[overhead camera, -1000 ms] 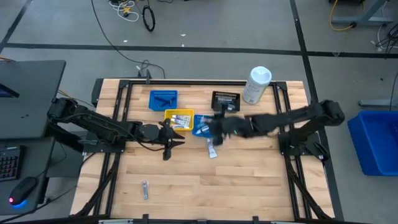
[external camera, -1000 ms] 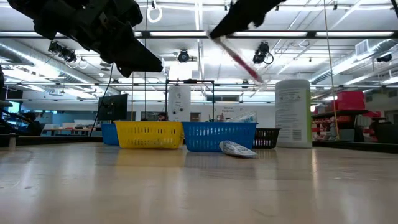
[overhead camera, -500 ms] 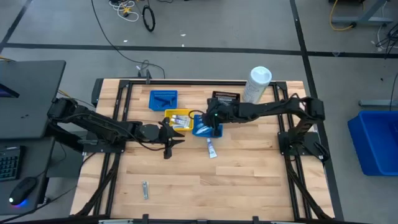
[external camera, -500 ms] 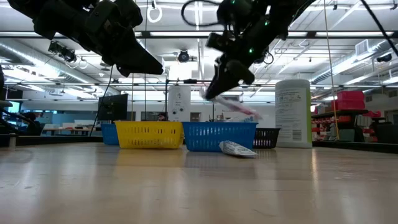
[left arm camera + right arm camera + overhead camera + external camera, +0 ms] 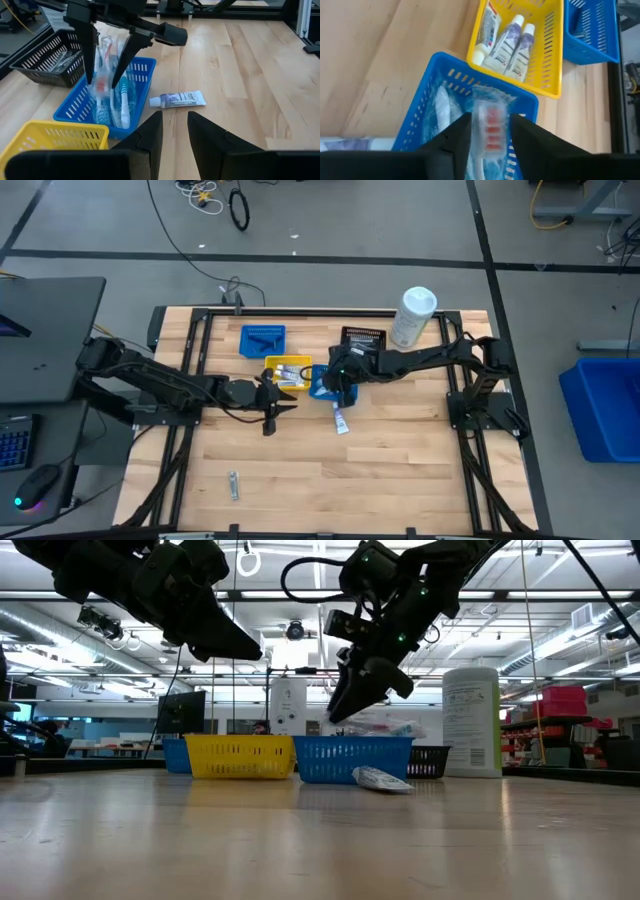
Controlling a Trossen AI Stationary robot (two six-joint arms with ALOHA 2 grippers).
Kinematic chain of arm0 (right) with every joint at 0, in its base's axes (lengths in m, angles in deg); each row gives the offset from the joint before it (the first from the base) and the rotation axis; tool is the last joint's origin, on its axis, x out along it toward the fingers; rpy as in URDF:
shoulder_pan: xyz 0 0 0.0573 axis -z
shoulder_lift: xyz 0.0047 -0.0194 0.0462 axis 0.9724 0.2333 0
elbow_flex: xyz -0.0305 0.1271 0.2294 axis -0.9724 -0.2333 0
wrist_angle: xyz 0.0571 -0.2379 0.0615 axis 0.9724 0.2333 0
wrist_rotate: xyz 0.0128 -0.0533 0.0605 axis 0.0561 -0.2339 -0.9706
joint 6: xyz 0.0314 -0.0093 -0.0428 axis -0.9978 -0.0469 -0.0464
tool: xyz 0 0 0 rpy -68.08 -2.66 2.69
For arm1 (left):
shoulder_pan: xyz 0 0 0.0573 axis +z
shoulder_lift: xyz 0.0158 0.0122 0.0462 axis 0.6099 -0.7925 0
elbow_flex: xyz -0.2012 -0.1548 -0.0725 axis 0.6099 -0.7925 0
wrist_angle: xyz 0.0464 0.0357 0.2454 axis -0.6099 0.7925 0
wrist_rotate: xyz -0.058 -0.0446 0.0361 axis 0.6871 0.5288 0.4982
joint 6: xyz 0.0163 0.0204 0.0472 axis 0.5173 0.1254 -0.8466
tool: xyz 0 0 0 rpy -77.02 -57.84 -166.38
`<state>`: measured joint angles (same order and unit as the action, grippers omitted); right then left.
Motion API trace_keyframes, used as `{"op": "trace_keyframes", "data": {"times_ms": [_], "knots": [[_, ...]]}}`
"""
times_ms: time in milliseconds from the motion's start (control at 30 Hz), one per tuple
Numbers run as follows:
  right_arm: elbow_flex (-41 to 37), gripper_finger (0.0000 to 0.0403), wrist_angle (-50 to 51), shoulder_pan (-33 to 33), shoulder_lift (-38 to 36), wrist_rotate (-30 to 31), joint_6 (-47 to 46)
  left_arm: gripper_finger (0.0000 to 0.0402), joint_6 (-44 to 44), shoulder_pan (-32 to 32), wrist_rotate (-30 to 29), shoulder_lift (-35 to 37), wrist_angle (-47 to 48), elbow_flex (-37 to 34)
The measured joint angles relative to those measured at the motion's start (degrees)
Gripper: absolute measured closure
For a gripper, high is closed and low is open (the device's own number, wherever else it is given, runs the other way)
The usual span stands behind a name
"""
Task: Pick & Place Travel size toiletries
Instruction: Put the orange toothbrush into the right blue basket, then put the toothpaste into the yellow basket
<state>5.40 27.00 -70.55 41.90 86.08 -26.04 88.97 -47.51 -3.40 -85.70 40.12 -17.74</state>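
My right gripper (image 5: 340,380) hangs over the blue bin (image 5: 318,388) and is opening around a red-and-white toothbrush in a clear wrapper (image 5: 492,107). That bin holds several other wrapped toothbrushes (image 5: 122,102). A white-and-blue mini tube (image 5: 341,420) lies flat on the table just near of the bin. A small silvery item (image 5: 233,485) lies near the table's near edge. My left gripper (image 5: 272,406) is open and hovers near of the yellow bin (image 5: 288,370), which holds mini tubes (image 5: 507,45). My right gripper has the wrapped toothbrush between its two fingers, at the part with the red marks (image 5: 492,131). The fingers (image 5: 91,60) come from above, pointing down into the blue bin. The toothbrush hangs below them with its lower end (image 5: 101,92) among the toothbrushes in the bin.
A second blue bin (image 5: 263,340) and a black bin (image 5: 362,340) sit toward the far edge, with a tall white canister (image 5: 412,317) at the far right. Bare wood spreads over the near half of the table (image 5: 380,480).
My right gripper has carried the toothbrush from right of the blue bin toward the table's left until it stood over the bin, then come down. The toothbrush, first held high and slanting, now reaches into the bin.
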Motion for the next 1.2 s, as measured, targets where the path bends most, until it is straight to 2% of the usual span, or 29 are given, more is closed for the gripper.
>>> {"op": "trace_keyframes", "data": {"times_ms": [233, 300, 367, 467, 633, 733, 833, 933, 1067, 1200], "knots": [[1.07, 0.0198, -0.22, -0.2, 0.0, 0.42, -2.62, 0.0303, 0.0, 0.0, 0.02, 0.0, 0.05, 0.0], [2.18, 0.0182, 0.23, -0.76, -0.15, 2.79, -2.62, 0.0303, 0.02, 0.0, 0.0, 0.0, 0.2, 0.0], [4.04, 0.0169, 2.44, -1.64, -0.36, 5.85, -2.65, 0.0303, 0.02, 0.0, 0.02, 0.0, 0.57, 0.0], [7.76, 0.0157, 9.54, -3.75, -1.06, 7.19, -5.26, 0.0303, 0.07, 0.0, 0.02, 0.0, 1.59, 0.0], [12.08, 0.0158, 18.87, -9.04, -1.49, 0.58, -25.32, 0.0303, 0.57, 0.0, -0.15, -0.02, 2.37, -0.02], [11.86, 0.0171, 24.45, -12.87, -1.49, -3.57, -37.83, 0.0303, 0.93, 0.0, -0.73, -0.02, 2.43, -0.02], [9.05, 0.0185, 25.35, -17.18, -1.49, -4.2, -48.26, 0.0303, 1.43, 0.0, -0.95, -0.02, 2.44, -0.02], [5.09, 0.0195, 24.27, -20.79, -1.43, -0.24, -56.74, 0.0303, 1.46, 0.0, -0.99, -0.02, 2.27, -0.02], [-0.98, 0.019, 17.27, -22.56, -0.73, 7.75, -68.83, 0.0303, 2.13, 0.0, -1.29, -0.02, 1.93, -0.02], [-7.06, 0.0169, 4.98, -22.6, -0.37, 11.47, -72.08, 0.0303, 4.48, 0.0, -1.44, -0.02, 1.62, -0.02]]}}
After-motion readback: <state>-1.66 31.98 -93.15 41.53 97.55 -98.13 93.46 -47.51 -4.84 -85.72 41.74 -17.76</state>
